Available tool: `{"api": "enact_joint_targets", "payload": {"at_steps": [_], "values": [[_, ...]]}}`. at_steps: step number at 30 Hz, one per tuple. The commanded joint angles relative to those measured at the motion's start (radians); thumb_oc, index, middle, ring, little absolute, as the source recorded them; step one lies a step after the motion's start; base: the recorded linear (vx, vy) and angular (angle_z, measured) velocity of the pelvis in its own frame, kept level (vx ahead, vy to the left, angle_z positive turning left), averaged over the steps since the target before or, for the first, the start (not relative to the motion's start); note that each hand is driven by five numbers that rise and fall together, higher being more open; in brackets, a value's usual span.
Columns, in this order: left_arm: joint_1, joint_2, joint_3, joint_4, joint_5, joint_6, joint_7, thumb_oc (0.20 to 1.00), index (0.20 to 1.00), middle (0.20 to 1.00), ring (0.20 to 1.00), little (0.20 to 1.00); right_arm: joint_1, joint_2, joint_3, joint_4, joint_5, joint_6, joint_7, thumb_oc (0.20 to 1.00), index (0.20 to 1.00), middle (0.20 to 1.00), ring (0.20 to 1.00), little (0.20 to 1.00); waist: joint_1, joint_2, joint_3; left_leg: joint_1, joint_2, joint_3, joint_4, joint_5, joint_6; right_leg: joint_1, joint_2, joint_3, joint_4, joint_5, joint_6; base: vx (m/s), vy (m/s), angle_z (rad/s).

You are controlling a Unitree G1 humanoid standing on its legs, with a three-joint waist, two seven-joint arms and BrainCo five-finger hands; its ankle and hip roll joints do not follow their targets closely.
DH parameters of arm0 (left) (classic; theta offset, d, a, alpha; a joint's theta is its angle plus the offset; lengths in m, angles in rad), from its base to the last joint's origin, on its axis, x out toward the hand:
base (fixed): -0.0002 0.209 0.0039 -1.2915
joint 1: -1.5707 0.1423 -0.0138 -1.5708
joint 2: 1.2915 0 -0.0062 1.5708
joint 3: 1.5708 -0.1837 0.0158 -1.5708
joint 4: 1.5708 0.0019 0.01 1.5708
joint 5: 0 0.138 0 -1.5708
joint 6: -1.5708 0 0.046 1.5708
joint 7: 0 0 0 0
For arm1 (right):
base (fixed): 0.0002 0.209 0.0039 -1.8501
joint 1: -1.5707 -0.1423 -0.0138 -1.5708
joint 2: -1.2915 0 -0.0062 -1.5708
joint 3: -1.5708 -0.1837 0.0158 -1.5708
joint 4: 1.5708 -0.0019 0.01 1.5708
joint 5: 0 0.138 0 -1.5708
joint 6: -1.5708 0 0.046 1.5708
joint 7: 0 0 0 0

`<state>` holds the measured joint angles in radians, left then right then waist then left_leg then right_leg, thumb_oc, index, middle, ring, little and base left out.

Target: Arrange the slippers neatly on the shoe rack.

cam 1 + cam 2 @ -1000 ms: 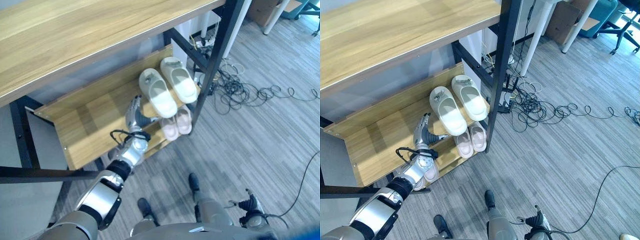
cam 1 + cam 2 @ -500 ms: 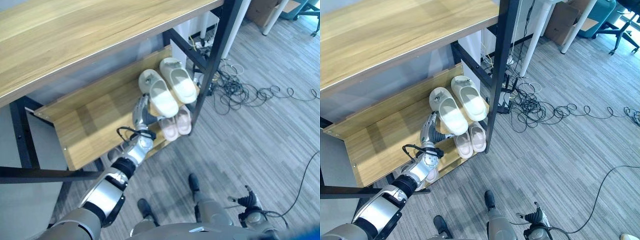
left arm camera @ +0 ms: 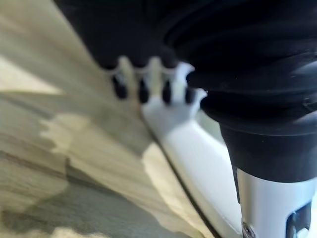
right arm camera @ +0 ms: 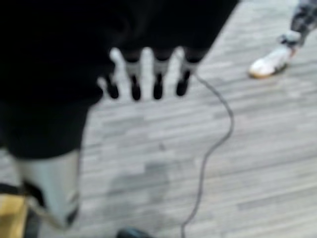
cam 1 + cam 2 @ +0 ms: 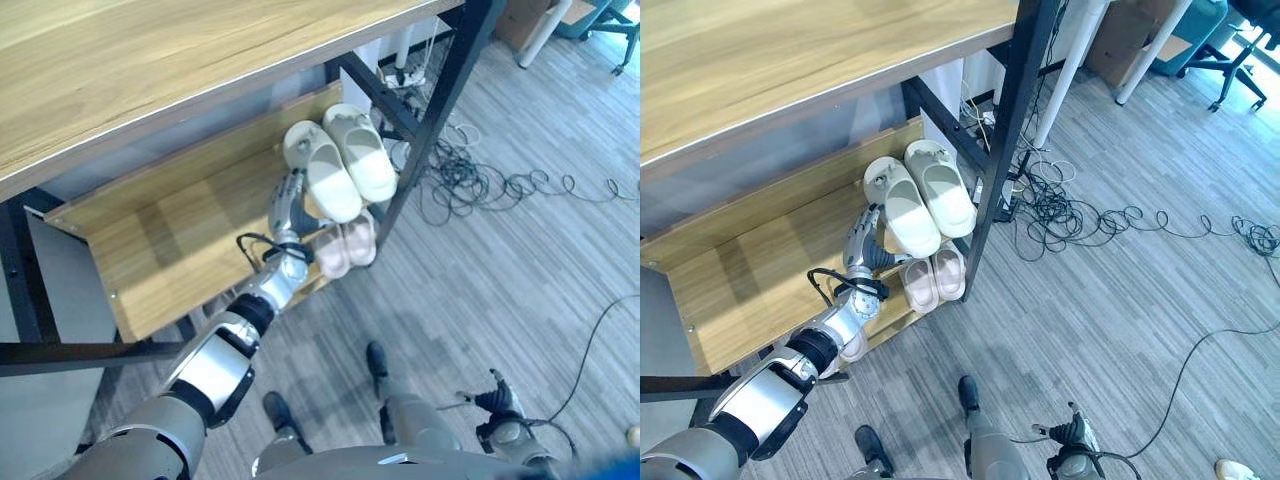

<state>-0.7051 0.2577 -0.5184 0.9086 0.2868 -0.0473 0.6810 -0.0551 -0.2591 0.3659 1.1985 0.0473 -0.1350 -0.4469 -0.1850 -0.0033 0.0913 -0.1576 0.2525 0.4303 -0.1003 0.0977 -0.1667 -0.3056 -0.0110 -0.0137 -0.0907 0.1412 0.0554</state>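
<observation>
Our left hand (image 5: pixel 864 243) reaches onto the middle wooden shelf (image 5: pixel 760 262) of the shoe rack (image 5: pixel 443 100), its fingers (image 3: pixel 141 87) straight and relaxed, grasping nothing. The fingertips rest against the left side of the nearer white slipper (image 5: pixel 902 207); in the left wrist view that slipper's pale edge runs right along the hand. A 2nd white slipper (image 5: pixel 941 186) lies just beside it on the right, touching it, both pointing toward the back of the shelf at a slight slant. This pair sits at the shelf's right end, next to the black upright post.

Below, on the lower shelf, a pair of 2 pink slippers (image 5: pixel 933 280) stands side by side near the same post.

Our right hand (image 4: pixel 143 74) hangs low over the grey plank floor (image 5: pixel 1120 320), fingers extended and loose, empty. A tangle of black cables (image 5: pixel 1080 215) lies on the floor to the right of the rack. A person's white shoe (image 4: pixel 270 64) shows in the right wrist view.
</observation>
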Motion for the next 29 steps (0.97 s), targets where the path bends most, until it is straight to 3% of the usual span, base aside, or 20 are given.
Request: {"api": "enact_joint_targets", "payload": {"at_steps": [1,4,8,10,13,17,20,23,26,29], "values": [[-0.124,0.004,0.034,0.024,-0.015,-0.013,0.024,1.0,1.0,1.0,1.0,1.0,-0.071,-0.037,-0.026,0.011,0.016,-0.011,-0.03,1.0,1.0,1.0,1.0,1.0,-0.006,0.123,0.049,-0.006,0.103,-0.06,0.014,0.097,-0.036,-0.106,-0.009,-0.042,0.211,-0.187,0.048,0.04,-0.003,0.02],[-0.086,0.041,0.078,-0.047,-0.024,-0.014,0.046,1.0,1.0,1.0,1.0,1.0,-0.062,-0.035,-0.039,0.003,0.025,-0.01,-0.023,1.0,1.0,1.0,1.0,1.0,0.005,0.124,0.048,-0.001,0.101,-0.074,0.017,0.098,-0.036,-0.078,-0.013,-0.055,0.203,-0.193,0.048,0.03,0.016,0.06],[0.112,0.1,0.153,-0.245,0.022,-0.036,0.035,1.0,1.0,1.0,1.0,1.0,-0.058,-0.017,-0.072,-0.006,0.035,-0.003,-0.003,1.0,1.0,1.0,1.0,1.0,0.037,0.116,0.045,0.03,0.089,-0.097,0.017,0.087,-0.033,0.0,-0.023,-0.078,0.181,-0.201,0.05,0.05,0.063,0.26],[0.322,0.136,0.202,-0.439,0.019,-0.101,-0.039,1.0,1.0,1.0,1.0,1.0,-0.054,-0.001,-0.105,-0.009,0.03,0.011,0.008,1.0,1.0,1.0,1.0,1.0,0.065,0.111,0.032,0.067,0.073,-0.111,0.013,0.078,-0.029,0.067,-0.028,-0.099,0.157,-0.199,0.052,0.07,0.121,0.38],[0.444,0.154,0.209,-0.53,-0.019,-0.149,-0.113,1.0,1.0,1.0,1.0,1.0,-0.043,0.003,-0.122,-0.007,0.025,0.02,0.016,1.0,1.0,1.0,1.0,1.0,0.079,0.109,0.023,0.085,0.061,-0.12,0.013,0.065,-0.026,0.099,-0.036,-0.111,0.142,-0.196,0.057,0.03,0.077,0.34],[0.694,0.234,0.156,-0.652,-0.127,-0.255,-0.301,1.0,1.0,1.0,1.0,1.0,-0.003,0.006,-0.149,-0.005,0.012,0.026,0.042,1.0,1.0,1.0,1.0,1.0,0.1,0.108,0.004,0.12,0.039,-0.13,0.013,0.033,-0.014,0.155,-0.058,-0.136,0.122,-0.189,0.078,0.02,0.085,0.13],[0.771,0.229,0.153,-0.624,-0.41,-0.286,-0.468,1.0,1.0,1.0,1.0,1.0,0.013,-0.009,-0.158,0.005,0.009,0.038,0.062,1.0,1.0,1.0,1.0,1.0,0.111,0.109,-0.016,0.136,0.025,-0.146,0.013,0.019,-0.008,0.187,-0.069,-0.152,0.113,-0.184,0.084,0.03,0.061,0.0],[0.816,0.25,0.122,-0.584,-0.53,-0.274,-0.604,1.0,1.0,1.0,1.0,1.0,0.025,-0.013,-0.159,0.019,0.008,0.042,0.095,1.0,1.0,1.0,1.0,1.0,0.115,0.106,-0.038,0.145,0.017,-0.155,0.013,0.012,-0.005,0.21,-0.075,-0.163,0.103,-0.179,0.088,0.03,0.038,0.09],[0.842,0.194,0.098,-0.439,-0.558,-0.217,-0.688,1.0,1.0,1.0,1.0,1.0,0.038,-0.019,-0.168,0.047,0.013,0.048,0.136,1.0,1.0,1.0,1.0,1.0,0.116,0.093,-0.061,0.165,0.003,-0.165,0.013,-0.003,0.003,0.24,-0.081,-0.172,0.089,-0.176,0.092,0.03,0.054,0.24],[0.821,0.122,0.11,-0.221,-0.459,-0.198,-0.651,1.0,1.0,1.0,1.0,1.0,0.047,-0.013,-0.174,0.055,0.029,0.044,0.157,1.0,1.0,1.0,1.0,1.0,0.113,0.079,-0.068,0.172,-0.007,-0.176,0.013,-0.012,0.009,0.256,-0.086,-0.175,0.084,-0.174,0.093,-0.03,0.03,0.03]]}}
